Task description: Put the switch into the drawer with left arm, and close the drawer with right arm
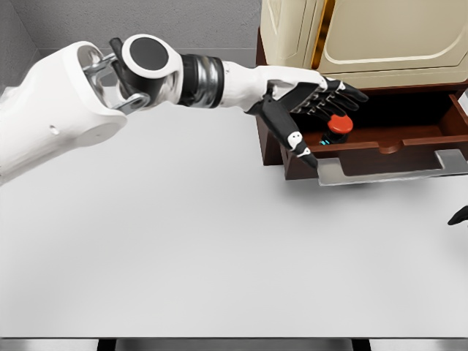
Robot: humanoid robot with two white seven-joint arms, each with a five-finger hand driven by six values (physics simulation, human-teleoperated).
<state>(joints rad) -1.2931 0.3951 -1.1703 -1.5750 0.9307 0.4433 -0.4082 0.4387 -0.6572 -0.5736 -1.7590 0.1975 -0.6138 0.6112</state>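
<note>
The switch [338,126], a dark body with a red round button on top, lies inside the open brown drawer [380,150] at its left end. My left hand [314,110] hovers over the drawer's left part, just above and left of the switch, fingers spread and holding nothing. The thumb points down over the drawer's front left corner. Only the dark fingertips of my right hand [459,216] show at the right edge, low over the table.
The drawer sticks out of a cream cabinet [365,36] at the back right, with a grey metal handle [387,172] along its front. The white table [183,241] spreads in front; my left arm [95,80] crosses its upper left.
</note>
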